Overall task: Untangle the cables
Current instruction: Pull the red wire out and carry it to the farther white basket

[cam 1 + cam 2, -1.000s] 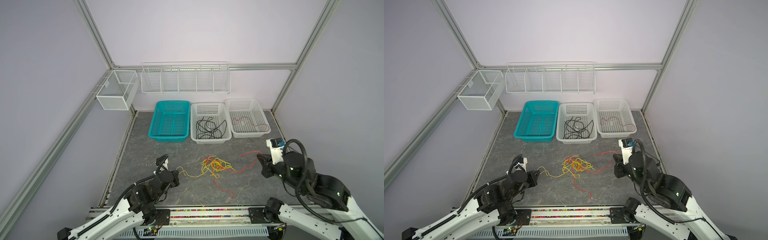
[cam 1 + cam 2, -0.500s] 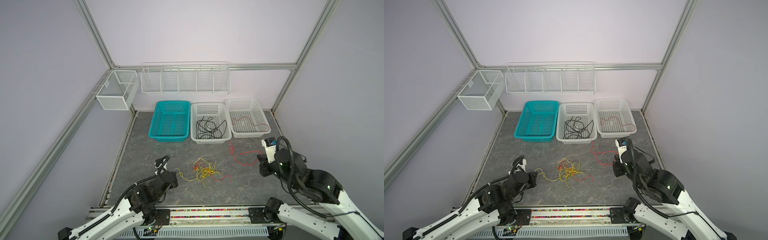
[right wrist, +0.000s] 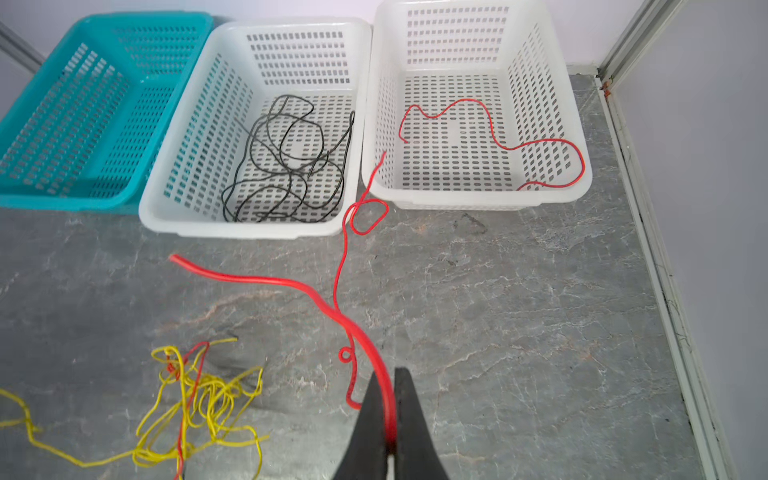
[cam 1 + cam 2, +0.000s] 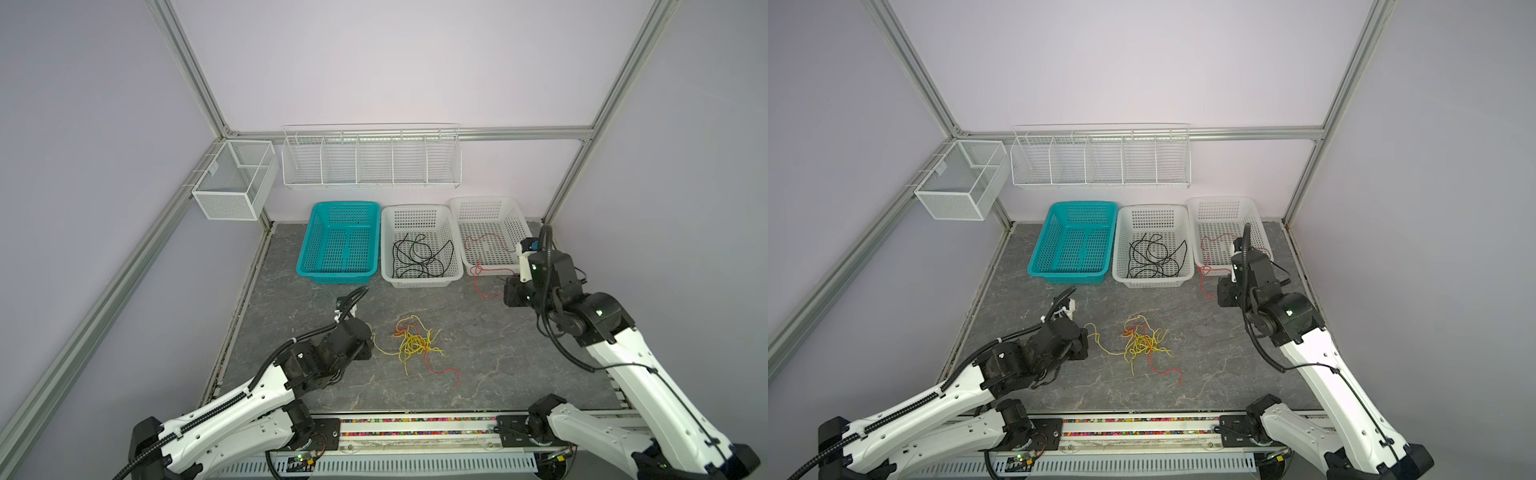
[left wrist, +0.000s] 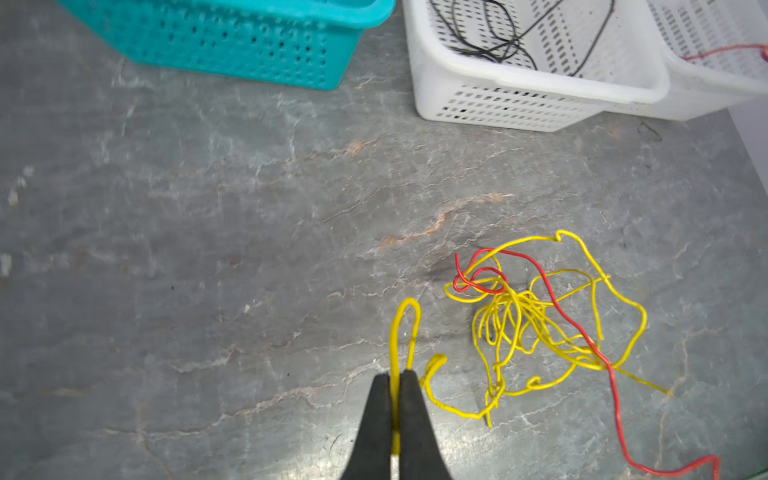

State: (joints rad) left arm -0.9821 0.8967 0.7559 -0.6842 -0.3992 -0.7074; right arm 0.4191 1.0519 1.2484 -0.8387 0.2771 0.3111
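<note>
A knot of yellow cables (image 4: 414,345) (image 4: 1144,344) lies mid-floor with one red cable (image 5: 557,307) threaded through it. My left gripper (image 5: 395,377) is shut on a looped yellow strand (image 5: 392,345) that leads into the knot. My right gripper (image 3: 390,376) is shut on a separate red cable (image 3: 291,283) that hangs loose and apart from the knot. In both top views this cable (image 4: 482,275) (image 4: 1203,274) dangles before the right white basket (image 4: 455,208). Black cables (image 3: 286,166) lie in the middle white basket (image 4: 422,283), and another red cable (image 3: 490,124) lies in the right one.
An empty teal basket (image 4: 305,270) stands left of the white ones. A wire rack (image 4: 372,160) hangs on the back wall and a mesh box (image 4: 235,178) on the left wall. The aluminium frame edge (image 3: 648,166) runs close on the right. A rail (image 4: 415,422) borders the front.
My right gripper has travelled back toward the right white basket, drawing its red cable out of the knot. The knot has bunched up and slid a little left. The left gripper keeps its hold.
</note>
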